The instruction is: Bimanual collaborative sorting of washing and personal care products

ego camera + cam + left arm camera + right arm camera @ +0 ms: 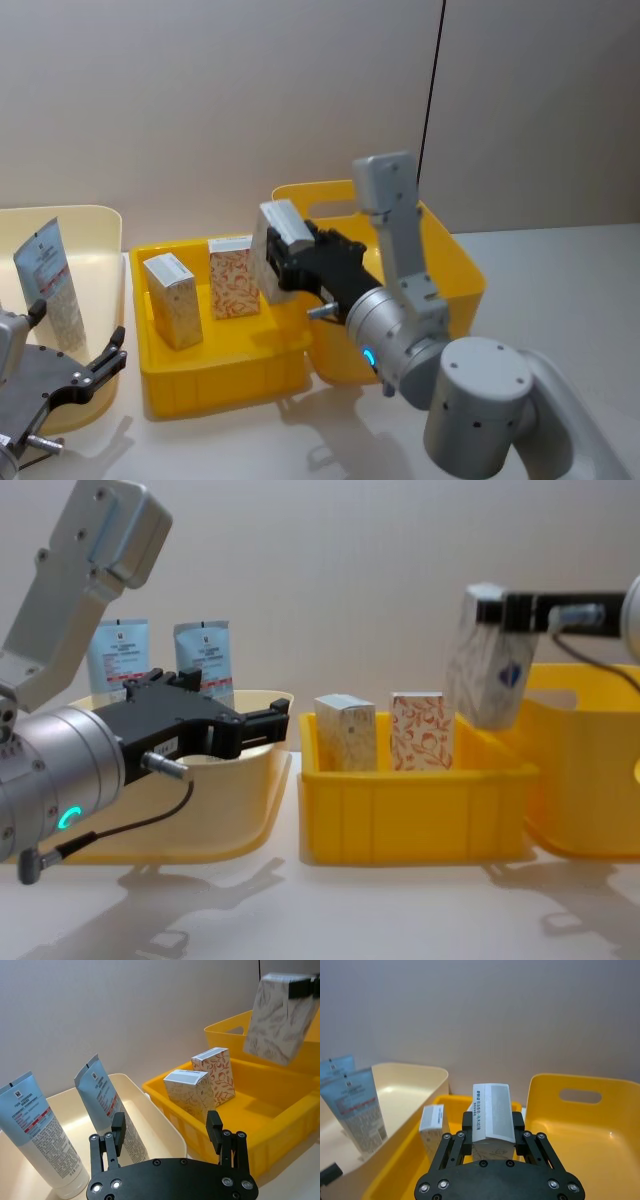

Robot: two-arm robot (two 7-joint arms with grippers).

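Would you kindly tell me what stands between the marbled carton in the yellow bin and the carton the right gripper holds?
The orange-leaf carton stands upright between the marbled carton and the held carton, as the chest view shows.

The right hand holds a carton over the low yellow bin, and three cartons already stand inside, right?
No, only two stand inside: the marbled carton and the orange-leaf carton, per the chest view. The right hand does hold a third carton over the low yellow bin.
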